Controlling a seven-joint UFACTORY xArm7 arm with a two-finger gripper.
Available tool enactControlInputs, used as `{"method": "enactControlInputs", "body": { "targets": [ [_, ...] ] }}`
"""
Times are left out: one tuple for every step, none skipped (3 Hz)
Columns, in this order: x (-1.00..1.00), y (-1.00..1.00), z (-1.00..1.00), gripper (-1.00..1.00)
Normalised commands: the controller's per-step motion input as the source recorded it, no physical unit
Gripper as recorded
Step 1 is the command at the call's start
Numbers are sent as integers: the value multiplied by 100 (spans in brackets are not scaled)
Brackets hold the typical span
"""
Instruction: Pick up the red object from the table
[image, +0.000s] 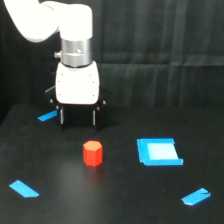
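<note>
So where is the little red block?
The small red-orange hexagonal block stands on the black table, left of the blue square tray in the exterior view.

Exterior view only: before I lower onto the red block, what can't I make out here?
- Gripper: thin dark fingers blend into the black backdrop, so tip height above the table is unclear.
- Red object: its far side is hidden.
- Arm: cut off by the top edge.
- Blue tray: blurred, rim depth unreadable.

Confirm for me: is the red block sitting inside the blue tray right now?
No: the red object stands upright on the bare black table, apart from the blue tray, which lies toward the exterior view's right.
</note>
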Motion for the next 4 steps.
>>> {"method": "enactControlInputs", "body": {
  "targets": [
    [75, -81, 18, 100],
    [62, -86, 20, 100],
    [53, -94, 10, 94],
    [43, -87, 9, 100]
  ]
}}
